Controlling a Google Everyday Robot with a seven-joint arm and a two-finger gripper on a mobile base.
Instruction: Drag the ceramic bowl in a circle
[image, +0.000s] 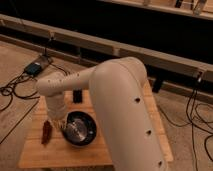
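The robot's white arm (120, 105) fills the mid/right of the view, big rounded link in the foreground, thinner forearm reaching left then bending down over the wooden tabletop (65, 152). The hand (59, 124) is at the lower end of that forearm, down at the left rim of the ceramic bowl (80, 128); fingers are together, and it looks pinched on the rim, tho the exact contact is hard to make out.

Bowl: wide, round, glossy black, faint light patches inside. Sits upright on the tabletop, front-centre, with the arm on its right side.

Just left of the bowl & hand lies a small reddish-brown item (46, 132), elongated, near the tabletop's left edge, can't tell what it is. A small dark upright object (77, 95) stands behind the bowl, toward the back of the tabletop, apart from it.

Floor at left: black cables (15, 92) looping, plus a blue-ish box (36, 67) w/ wires attached. More cables on the floor at far right. Dark wall w/ a long pale rail (100, 45) runs across the back.
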